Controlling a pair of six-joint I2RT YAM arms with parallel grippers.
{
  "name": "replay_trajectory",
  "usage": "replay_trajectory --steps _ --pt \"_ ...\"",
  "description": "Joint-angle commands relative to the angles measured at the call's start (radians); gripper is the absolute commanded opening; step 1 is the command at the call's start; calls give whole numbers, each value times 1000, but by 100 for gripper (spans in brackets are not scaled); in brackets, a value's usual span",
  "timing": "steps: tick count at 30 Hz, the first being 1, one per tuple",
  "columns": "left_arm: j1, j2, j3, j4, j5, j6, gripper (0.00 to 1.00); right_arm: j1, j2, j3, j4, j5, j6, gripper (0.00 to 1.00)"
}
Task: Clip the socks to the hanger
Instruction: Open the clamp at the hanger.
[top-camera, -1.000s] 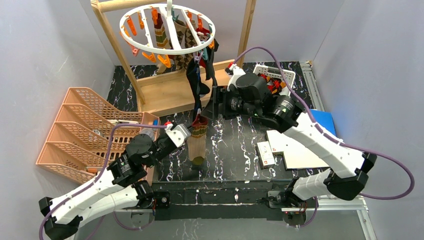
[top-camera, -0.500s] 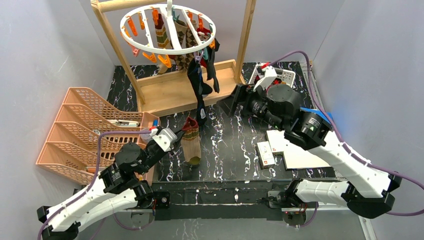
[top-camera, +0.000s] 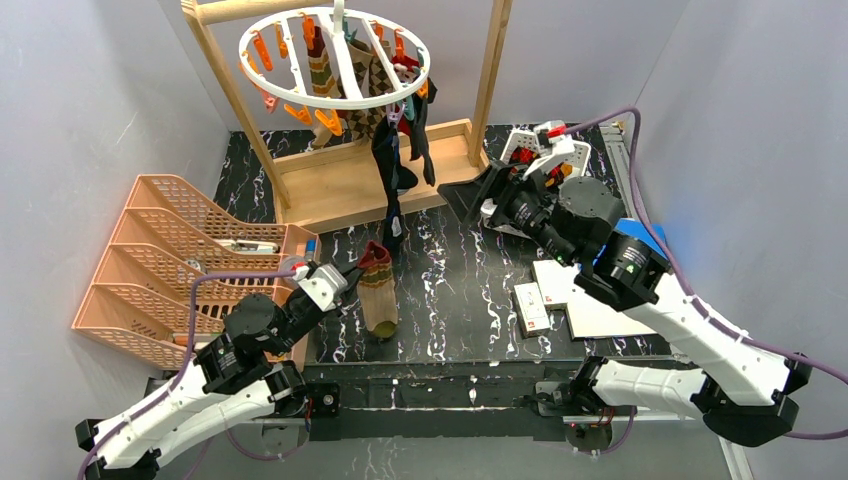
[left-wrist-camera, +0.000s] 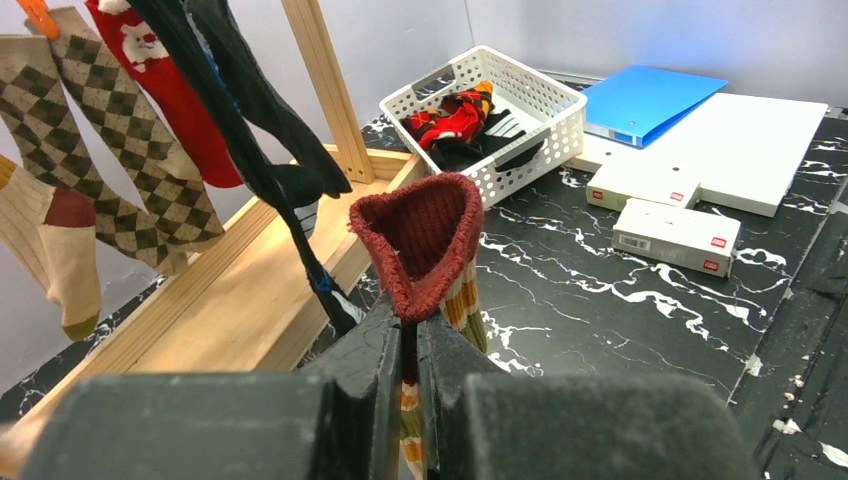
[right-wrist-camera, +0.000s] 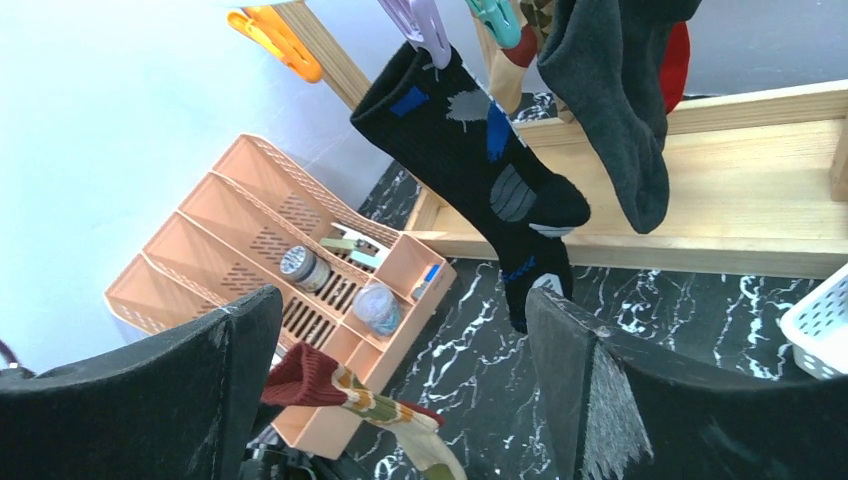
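Observation:
The hanger (top-camera: 244, 50), a white ring with orange and teal clips, hangs from the wooden frame at the back. Several socks are clipped to it: argyle (left-wrist-camera: 120, 170), red (left-wrist-camera: 170, 90), dark grey (right-wrist-camera: 610, 110), and black with blue patches (right-wrist-camera: 470, 150) under a lilac clip (right-wrist-camera: 425, 25). My left gripper (top-camera: 345, 277) (left-wrist-camera: 415, 325) is shut on the maroon cuff of a striped sock (top-camera: 378, 292) (left-wrist-camera: 425, 235), which dangles over the table. My right gripper (top-camera: 470, 195) (right-wrist-camera: 402, 298) stands wide open, holds nothing, and is to the right of the hanging black sock.
An orange divided organiser (top-camera: 170, 260) sits at the left with small items in it. A white lattice basket (left-wrist-camera: 560, 100) at the back right holds more socks. A blue folder (left-wrist-camera: 650, 100), white boards and small boxes (top-camera: 585, 300) lie on the right. The wooden frame base (top-camera: 340, 185) spans the back.
My right gripper opened wider and drew back to the right, away from the hanging black sock. The left gripper, still holding the striped sock, shifted slightly back toward its base.

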Motion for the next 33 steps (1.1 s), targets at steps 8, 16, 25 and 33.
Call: replay_trajectory --steps 8,16,25,33 --pt "-4 45 -31 106 -195 -51 0 -5 100 102 -10 194 -196 99" --pt "-4 210 87 79 -135 -185 0 -7 123 41 277 216 -298 98" --pt "-4 241 154 57 -69 -318 0 -7 201 26 441 228 -336 98" --pt "-4 240 231 31 -259 -226 0 -9 260 61 439 208 -338 98"
